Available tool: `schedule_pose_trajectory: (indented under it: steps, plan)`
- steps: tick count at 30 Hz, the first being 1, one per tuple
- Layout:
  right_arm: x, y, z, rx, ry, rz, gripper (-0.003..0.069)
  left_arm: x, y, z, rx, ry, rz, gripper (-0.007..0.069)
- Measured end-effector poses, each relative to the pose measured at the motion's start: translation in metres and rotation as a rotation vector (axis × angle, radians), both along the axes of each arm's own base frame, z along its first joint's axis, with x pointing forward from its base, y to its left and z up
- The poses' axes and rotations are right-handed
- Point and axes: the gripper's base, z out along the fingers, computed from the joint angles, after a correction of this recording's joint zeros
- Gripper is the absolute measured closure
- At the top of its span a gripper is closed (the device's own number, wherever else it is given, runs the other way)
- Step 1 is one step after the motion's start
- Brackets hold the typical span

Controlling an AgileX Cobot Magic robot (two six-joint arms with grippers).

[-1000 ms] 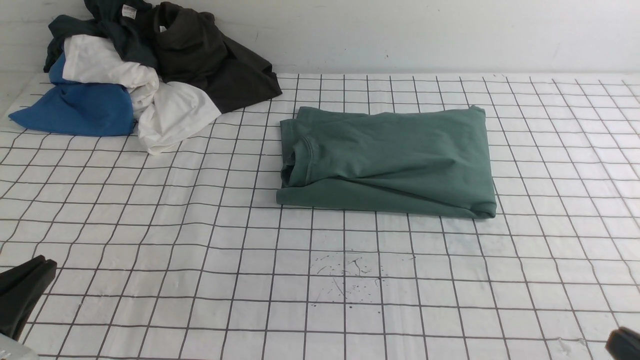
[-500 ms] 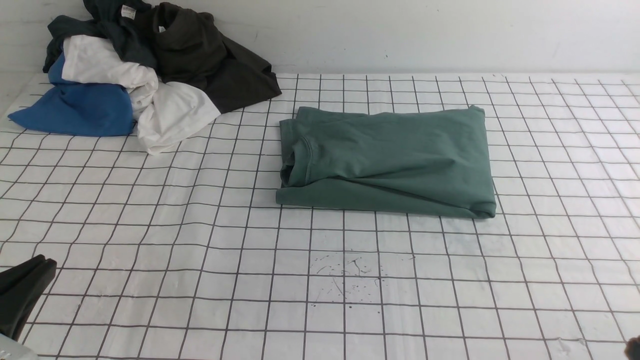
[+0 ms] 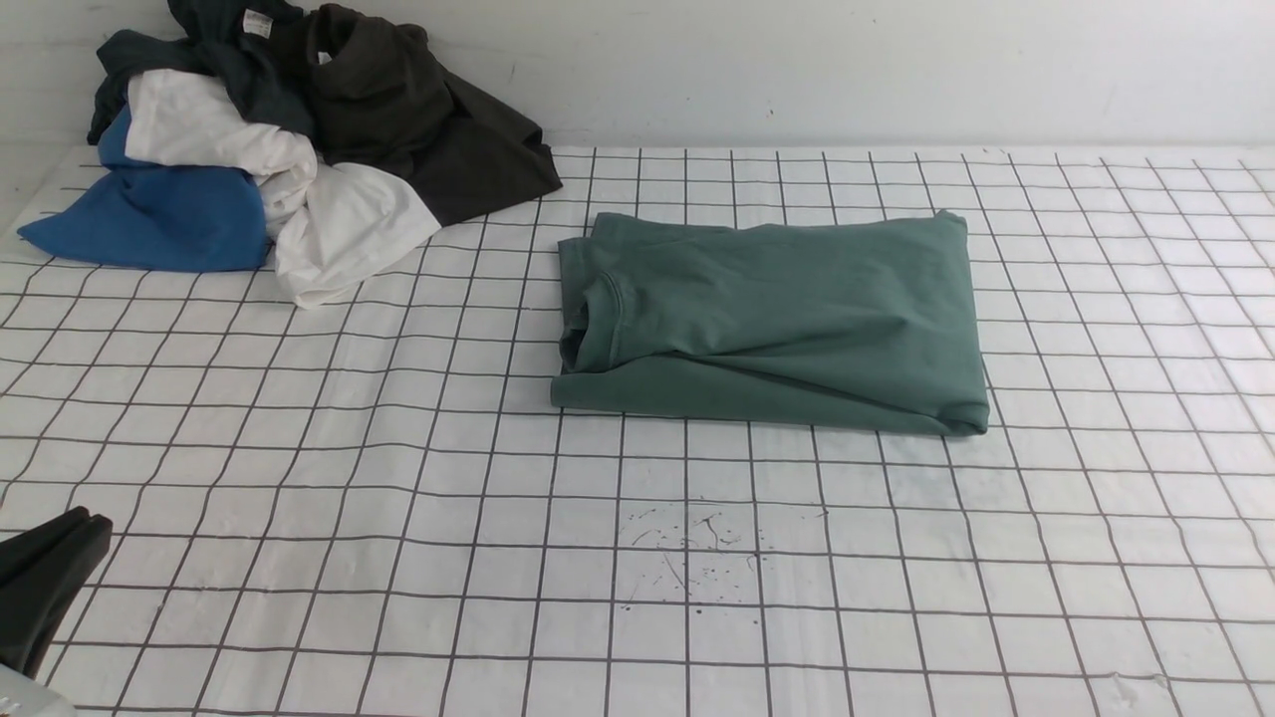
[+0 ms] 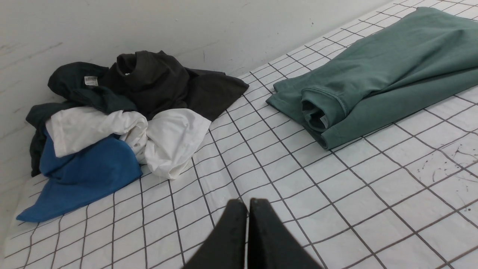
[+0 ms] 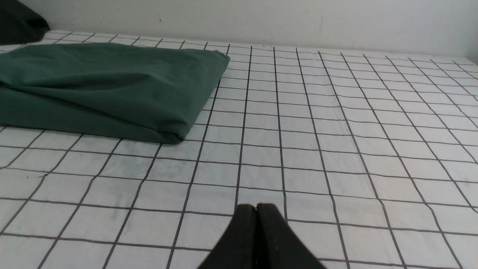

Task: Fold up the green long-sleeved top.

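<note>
Now right gripper (image 5: 257, 209) has left the front view, pincers together, empty; left gripper (image 4: 247, 204) likewise closed. Green long-sleeved top (image 3: 772, 324) lies folded, untouched: task looks complete.

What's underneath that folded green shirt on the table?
The green long-sleeved top lies folded flat on the white gridded table cover, whose squares show all around it. Whatever is directly beneath, and its tucked-in sleeves, are covered by the shirt itself.
</note>
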Motion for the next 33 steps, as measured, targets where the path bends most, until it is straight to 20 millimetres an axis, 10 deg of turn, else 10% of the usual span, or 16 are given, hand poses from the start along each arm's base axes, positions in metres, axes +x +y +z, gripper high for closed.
schedule_pose_trajectory:
  steps: [18, 33]
  plan:
    - [0.000, 0.000, 0.000, -0.001, 0.000, 0.000, 0.0665, 0.000, 0.000, -0.001, -0.002, -0.007, -0.002, 0.0631]
    - [0.000, 0.000, 0.000, -0.003, 0.002, 0.000, 0.0665, -0.021, 0.020, -0.070, -0.184, -0.082, 0.268, 0.0631]
